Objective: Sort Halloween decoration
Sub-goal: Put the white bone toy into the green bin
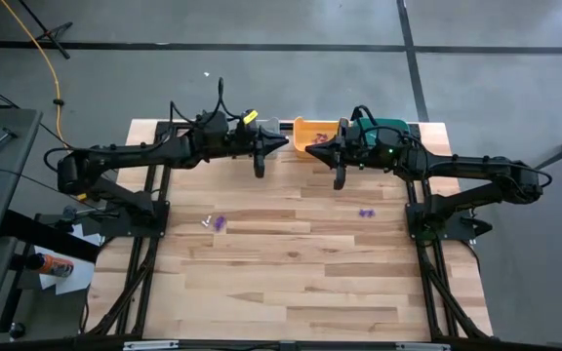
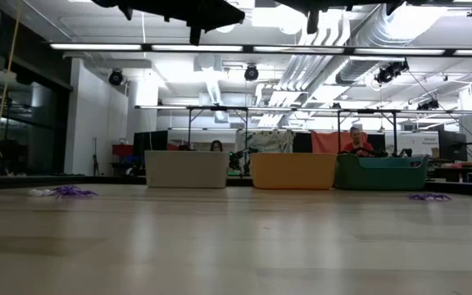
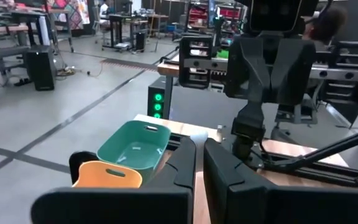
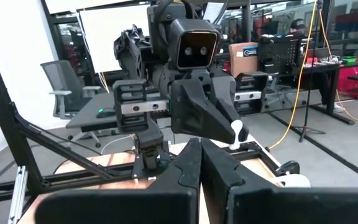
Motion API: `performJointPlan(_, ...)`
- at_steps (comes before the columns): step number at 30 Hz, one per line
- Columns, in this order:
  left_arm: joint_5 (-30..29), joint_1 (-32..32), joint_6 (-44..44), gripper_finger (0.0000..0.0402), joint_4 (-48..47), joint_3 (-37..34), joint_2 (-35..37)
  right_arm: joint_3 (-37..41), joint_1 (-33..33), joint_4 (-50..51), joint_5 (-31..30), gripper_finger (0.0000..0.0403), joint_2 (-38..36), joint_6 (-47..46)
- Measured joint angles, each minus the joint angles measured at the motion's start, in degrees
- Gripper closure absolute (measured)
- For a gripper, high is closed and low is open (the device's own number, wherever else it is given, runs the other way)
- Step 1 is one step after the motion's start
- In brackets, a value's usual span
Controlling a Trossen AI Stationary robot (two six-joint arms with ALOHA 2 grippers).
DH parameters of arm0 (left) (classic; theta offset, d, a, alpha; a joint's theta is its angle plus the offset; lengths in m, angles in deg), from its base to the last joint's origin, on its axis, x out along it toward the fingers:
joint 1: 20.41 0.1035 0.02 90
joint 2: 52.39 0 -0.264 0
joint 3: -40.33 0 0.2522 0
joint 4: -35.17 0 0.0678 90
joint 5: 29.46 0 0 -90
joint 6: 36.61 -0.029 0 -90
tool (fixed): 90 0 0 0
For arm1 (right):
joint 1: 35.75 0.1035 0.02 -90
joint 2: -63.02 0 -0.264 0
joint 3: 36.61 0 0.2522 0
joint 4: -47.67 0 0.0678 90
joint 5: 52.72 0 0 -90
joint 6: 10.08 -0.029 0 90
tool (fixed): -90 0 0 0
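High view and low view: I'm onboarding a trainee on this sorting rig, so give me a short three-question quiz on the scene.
1. True or false: the left tool and the right tool are both shut and hold nothing.
2. Multiple choice: in the low view, which order do the bins stand in, from picture left to right? A) teal, orange, grey B) grey bin, orange bin, teal bin C) orange, grey, teal
3. Fill in: the purple trinkets lie in ___ separate small groups on the wooden table, the other group nearer the right arm.

Key: 1 false; 2 B; 3 two
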Motion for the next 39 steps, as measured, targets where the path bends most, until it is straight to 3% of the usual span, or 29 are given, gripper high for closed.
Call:
performJointPlan(11,-0.73,0.0,0.28,0.0401,0.04,0.0,-0.01,0.0,0.0,0.22,0.0,0.0403,0.0,0.61)
performJointPlan(16,-3.49,0.66,3.11,0.0401,3.34,1.52,-4.0,0.0,-0.04,-8.49,-0.66,0.0403,0.0,0.58)
performJointPlan(27,2.67,1.99,2.85,0.0401,2.09,27.04,-34.25,0.01,-4.45,-24.75,-0.85,0.0403,-2.11,-3.36)
performJointPlan(39,2.23,2.1,4.63,0.0401,5.19,55.34,-64.18,0.02,-5.25,-24.57,-0.78,0.0403,-2.85,-5.17)
